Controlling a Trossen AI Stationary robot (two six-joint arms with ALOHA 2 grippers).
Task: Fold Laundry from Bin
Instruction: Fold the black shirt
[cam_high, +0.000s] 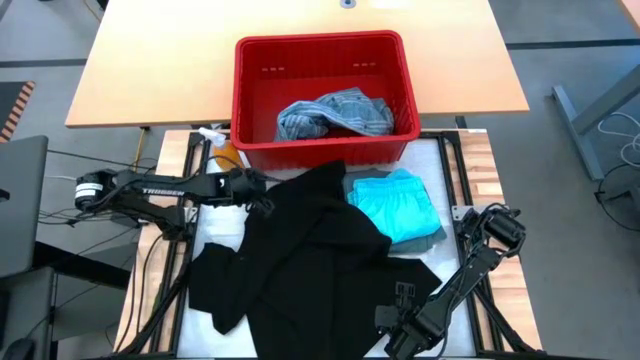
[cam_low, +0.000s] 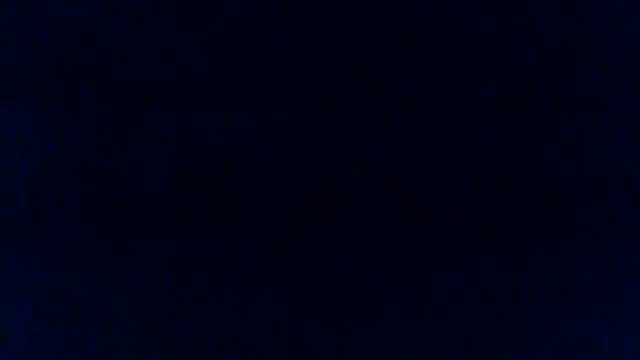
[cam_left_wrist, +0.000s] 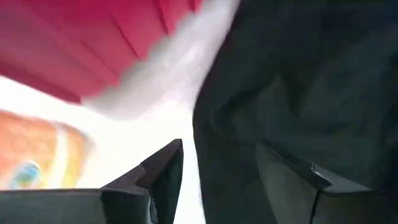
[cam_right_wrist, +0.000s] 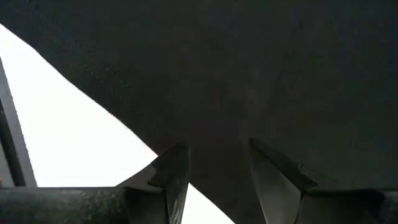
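I had the black garment (cam_high: 300, 255) spread in a crumpled heap across the middle of the table (cam_high: 475, 160), just in front of the red bin (cam_high: 325, 55). My left pincer (cam_high: 258, 192) sat at the cloth's left upper edge, near the bin's front wall, and in its wrist view the fingers (cam_left_wrist: 165, 171) stood apart, with black cloth running in between them. My right pincer (cam_high: 392, 318) was down at the near edge of the same garment, and its fingers (cam_right_wrist: 174, 171) also stood apart with the dark cloth lying between and under them. I could not be sure either one had pinched the cloth tight. A mottled blue-grey garment (cam_high: 335, 112) was left in the bin. A bright turquoise garment (cam_high: 395, 205) lay folded on the table, right of the black one and touching it. An orange spray bottle (cam_high: 222, 148) stood by the bin's left corner. The low view showed only dark. To do this step well, I thought I should grab two clear edges, lift them evenly, and pull the cloth flat before folding, keeping it off the turquoise pile.
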